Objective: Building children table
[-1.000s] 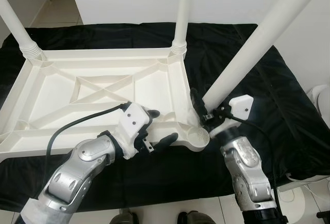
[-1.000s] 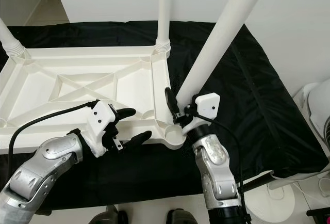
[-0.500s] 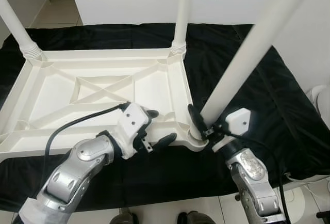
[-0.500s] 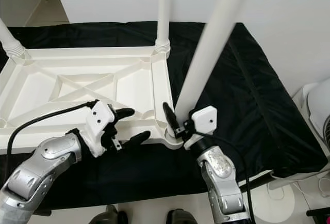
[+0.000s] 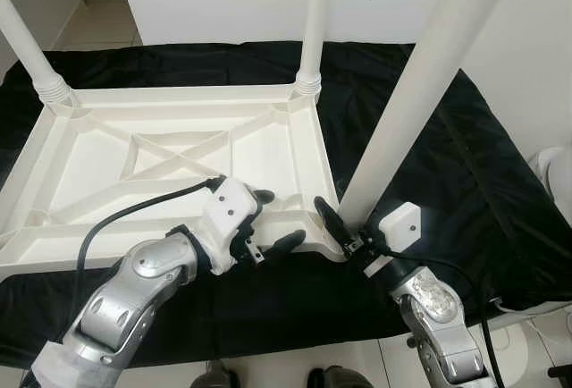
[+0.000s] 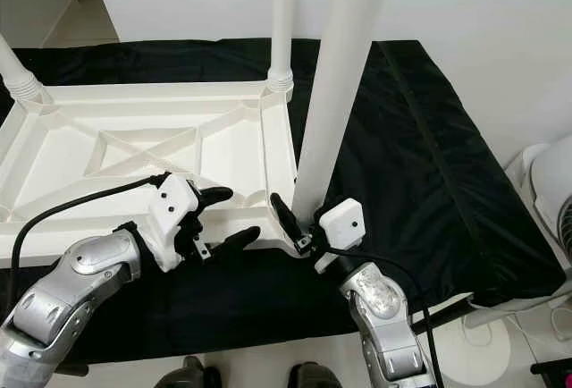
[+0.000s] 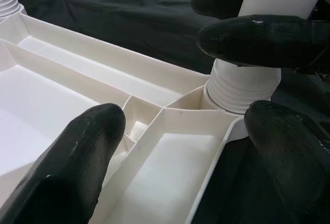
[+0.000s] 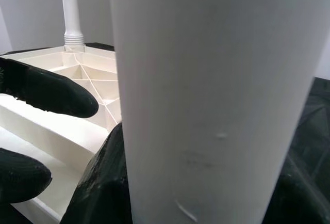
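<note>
Upside down on the black cloth (image 5: pixel 465 164) lies the white table top (image 5: pixel 170 160). Its near right corner socket is entered by a table leg (image 5: pixel 407 102), which is clamped by the right gripper (image 5: pixel 344 231). The near rim is straddled by the spread fingers of the left gripper (image 5: pixel 273 223).

My right gripper (image 5: pixel 344 234) hides the foot of the table leg (image 5: pixel 420 84) from the head cameras, but my left wrist camera shows it sitting in the tabletop (image 5: pixel 170 160) corner socket. Two legs run off the top edge, the far left one off the left edge.
</note>
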